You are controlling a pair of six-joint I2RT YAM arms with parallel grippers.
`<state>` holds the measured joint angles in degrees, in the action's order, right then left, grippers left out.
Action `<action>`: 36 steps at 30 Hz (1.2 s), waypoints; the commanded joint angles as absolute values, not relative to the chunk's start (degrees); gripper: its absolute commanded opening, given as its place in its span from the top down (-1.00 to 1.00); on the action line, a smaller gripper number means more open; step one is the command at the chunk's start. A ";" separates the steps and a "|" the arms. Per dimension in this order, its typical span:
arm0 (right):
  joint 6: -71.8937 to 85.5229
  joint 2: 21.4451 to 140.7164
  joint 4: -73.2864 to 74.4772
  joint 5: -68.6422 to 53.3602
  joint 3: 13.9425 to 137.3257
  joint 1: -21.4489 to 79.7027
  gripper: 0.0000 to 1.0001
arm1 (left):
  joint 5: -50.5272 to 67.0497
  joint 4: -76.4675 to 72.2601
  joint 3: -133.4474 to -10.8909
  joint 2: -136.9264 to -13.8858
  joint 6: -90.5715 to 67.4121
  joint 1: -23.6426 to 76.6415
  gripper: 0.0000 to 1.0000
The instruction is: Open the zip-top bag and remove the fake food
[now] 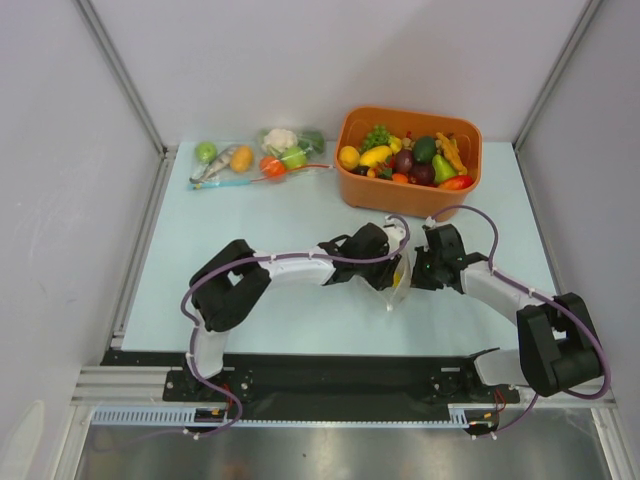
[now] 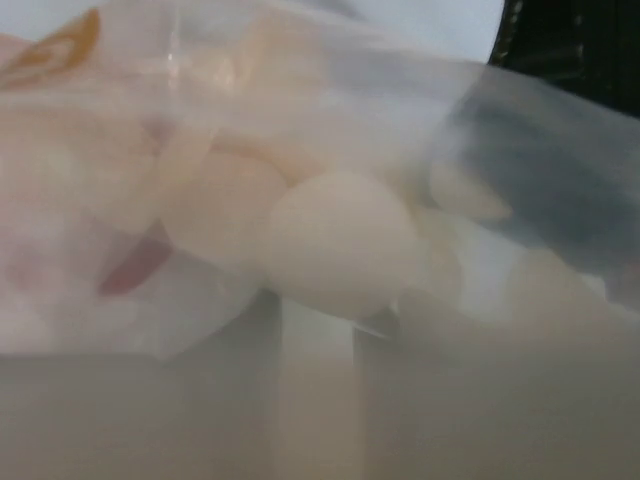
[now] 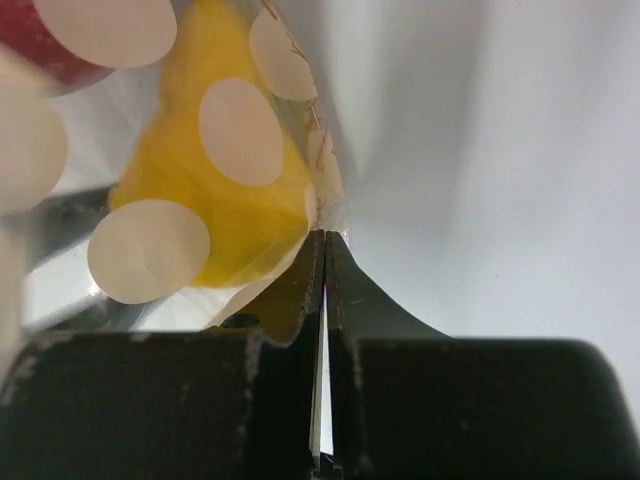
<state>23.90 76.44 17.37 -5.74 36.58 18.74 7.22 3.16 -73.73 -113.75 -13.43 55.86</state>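
1. Zip-top bag [image 1: 397,285]: centre of the top view, between the two pincers. It shows as a short, narrow upright strip.
2. Right gripper [image 3: 322,245]: jaws fully together, bag film pinched at the tips. The bag's bulk lies up-left of them in the wrist view.
3. Left gripper [image 1: 384,266]: fingers inside the bag. Film fills its own view, fingers hidden; opening cannot be told.
4. Judgement: both arms equally near; the mouth is already parted.
5. Counts: fake food seen inside is one yellow fruit [image 3: 262,215] and one red fruit [image 3: 45,58]; a third not made out. Other clear bags [image 1: 262,158] upper left, at least two. One orange bin [image 1: 352,190] upper right.
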 commanded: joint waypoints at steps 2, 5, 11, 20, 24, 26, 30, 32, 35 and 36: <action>23.38 76.55 16.61 -5.27 37.09 19.07 1.00 | 7.99 1.59 -75.24 -113.03 -12.75 55.72 0.51; 23.29 76.64 16.70 -4.92 37.26 18.90 1.00 | 8.52 1.32 -74.62 -111.72 -13.09 55.72 0.82; 23.20 75.85 17.14 -4.57 36.92 18.11 1.00 | 8.79 1.05 -73.13 -108.46 -13.71 55.64 0.87; 23.38 75.32 17.05 -5.62 36.83 17.93 1.00 | 11.16 -1.67 -75.13 -109.33 -15.91 55.63 -0.20; 23.55 74.62 17.14 -5.71 37.00 17.93 1.00 | 10.11 -0.44 -77.78 -111.88 -15.29 55.63 -0.24; 23.55 74.10 17.31 -5.89 37.00 17.93 1.00 | 9.58 -0.44 -78.57 -112.85 -15.12 55.72 -0.24; 23.82 73.56 17.31 -6.15 36.91 18.02 1.00 | 8.44 -0.44 -78.93 -113.90 -15.12 55.63 -0.25; 23.82 73.57 17.40 -6.15 37.09 18.11 1.00 | 8.00 -0.44 -80.15 -115.13 -14.68 55.64 -0.25; 23.82 73.56 17.32 -6.24 37.18 18.11 1.00 | 7.65 2.63 -81.12 -116.27 -14.41 55.72 -0.24; 23.73 73.48 17.31 -6.33 37.26 18.19 1.00 | 6.95 2.90 -81.12 -116.45 -14.41 55.72 -0.24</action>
